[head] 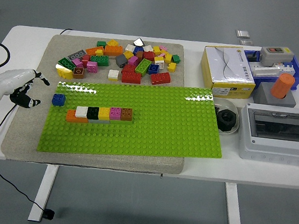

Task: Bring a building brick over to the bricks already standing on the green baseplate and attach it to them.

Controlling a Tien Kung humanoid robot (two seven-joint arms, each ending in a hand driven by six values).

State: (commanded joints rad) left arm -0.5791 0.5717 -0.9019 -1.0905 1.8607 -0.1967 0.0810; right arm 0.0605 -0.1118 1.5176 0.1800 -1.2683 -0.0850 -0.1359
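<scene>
Clock directions were read from the centre of the green baseplate (159, 124), with 12 o'clock at the far side of the table (272, 174).

1. Nearest item: the baseplate lay flat on the grey mat (23, 130).
2. At about 9 o'clock on the plate stood the row of bricks (99, 114), joined end to end: orange, white, black, yellow, pink and brown, left to right.
3. The blue brick (58, 99) sat at the plate's left edge, at about 10 o'clock from the row's orange end. It was near the row but apart from it, with bare studs showing between the two.
4. My left hand (20, 87) hovered off the plate at 9 o'clock, just beyond the blue brick. Its fingers (25, 100) were loosely apart and held nothing. My right hand was out of view.
5. Farthest item: the pile of loose bricks (128, 61) lay on the mat at 11 o'clock.

Assessment: the blue brick was on the plate but not joined to the row. This layout fitted either a brick set down short of the row, or a stray brick beside a row that was already complete.

If the blue brick was the one to join, the next move called for a firm pinch across its sides. After that came a short lift, studs lined up with the orange end, and a straight downward press.
</scene>
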